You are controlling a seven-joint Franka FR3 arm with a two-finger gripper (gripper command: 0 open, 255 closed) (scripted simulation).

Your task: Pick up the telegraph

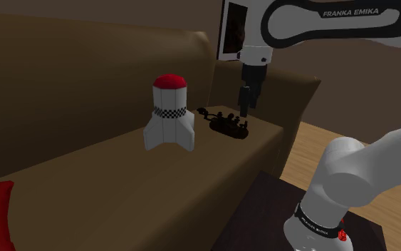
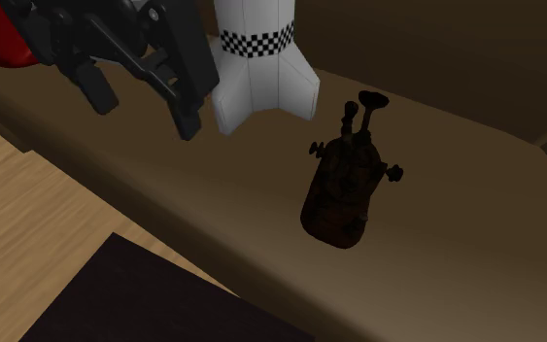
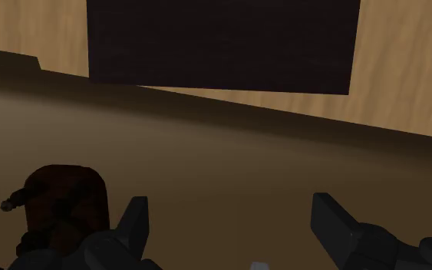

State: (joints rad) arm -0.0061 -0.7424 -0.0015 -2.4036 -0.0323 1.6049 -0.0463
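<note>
Wrist view: gripper point(image 3: 229, 213) spread wide, empty, beside the telegraph point(image 3: 61, 207); looks stiff with fragile knobs, I'd pinch its base.

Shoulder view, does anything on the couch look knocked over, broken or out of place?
Nothing stands out. The white rocket with the red tip stands upright. The dark telegraph sits flat on its base beside it, apart from it. Both rest on the brown couch. The tool hangs open above the couch, holding nothing.
</note>
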